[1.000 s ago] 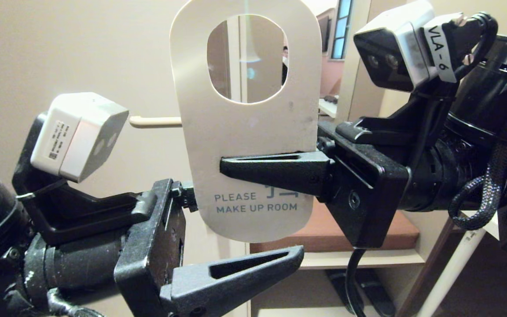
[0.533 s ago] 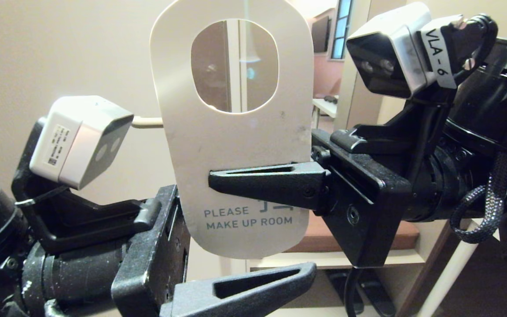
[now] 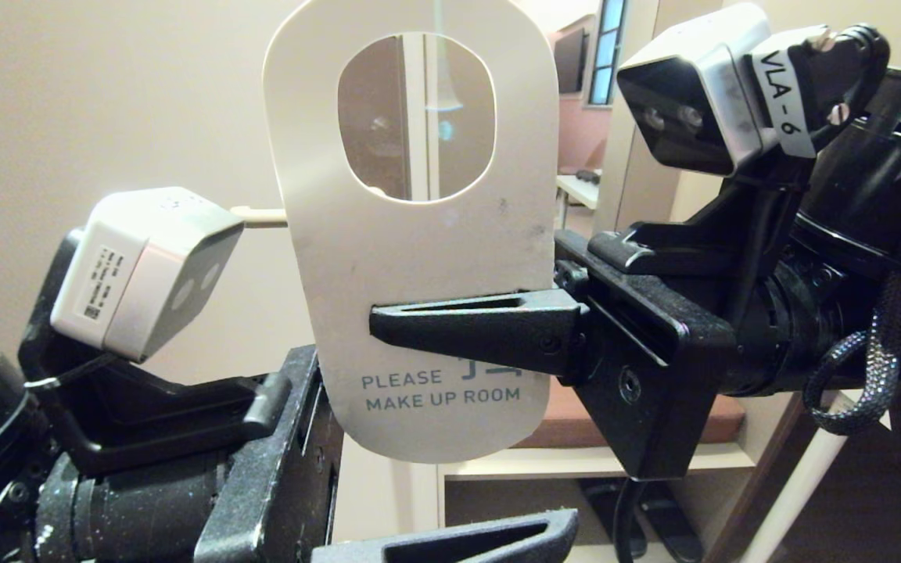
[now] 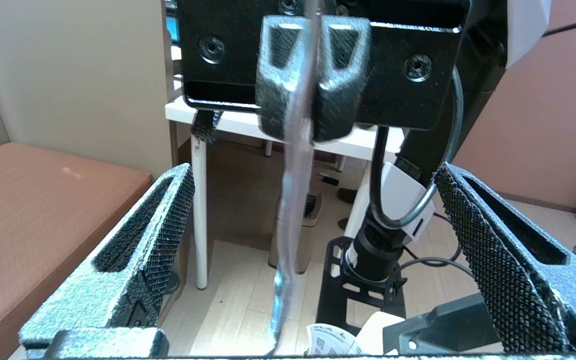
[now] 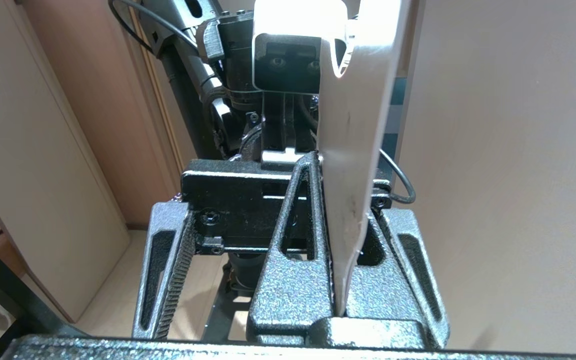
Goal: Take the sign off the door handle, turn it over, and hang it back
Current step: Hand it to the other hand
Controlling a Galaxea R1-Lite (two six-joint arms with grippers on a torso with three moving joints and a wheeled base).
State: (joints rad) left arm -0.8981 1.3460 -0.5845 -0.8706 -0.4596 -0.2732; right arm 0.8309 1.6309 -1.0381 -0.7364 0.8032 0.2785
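Sign: upright, white "PLEASE MAKE UP ROOM" face showing, clamped from 3 o'clock by right pincer. Left pincer: spread wide, empty, at 7 o'clock. Door handle: bare, behind sign.

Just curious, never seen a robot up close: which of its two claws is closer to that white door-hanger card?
Right. The right gripper is shut on the white oval-holed card; the left gripper stands open around its lower edge, fingers apart from it.
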